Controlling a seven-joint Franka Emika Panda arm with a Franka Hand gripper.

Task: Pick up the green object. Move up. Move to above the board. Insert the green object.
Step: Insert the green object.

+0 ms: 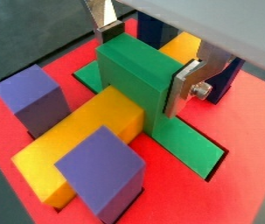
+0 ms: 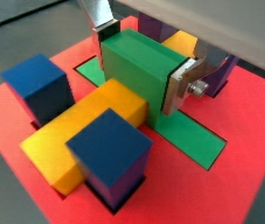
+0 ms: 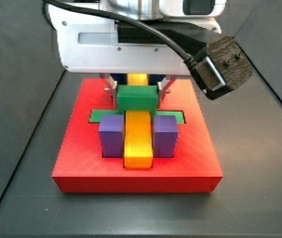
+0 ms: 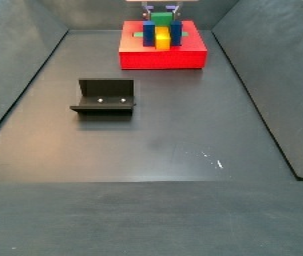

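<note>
The green object (image 1: 135, 72) stands on the red board (image 1: 257, 166), its middle cube straddling the long yellow bar (image 1: 94, 131) and its side parts lying low in the recessed slot. My gripper (image 1: 144, 63) is over the board with one silver finger (image 1: 184, 87) on each side of the raised middle cube, pads against its faces. Both wrist views show this; the green object (image 2: 141, 66) looks the same in the second. In both side views the gripper (image 3: 138, 90) sits over the green object (image 3: 137, 96) on the board (image 3: 137, 177).
Purple blocks (image 1: 35, 96) and blue blocks (image 2: 41, 83) stand on the board beside the yellow bar. The fixture (image 4: 103, 97) stands on the dark floor well away from the board (image 4: 161, 58). Dark walls enclose the floor.
</note>
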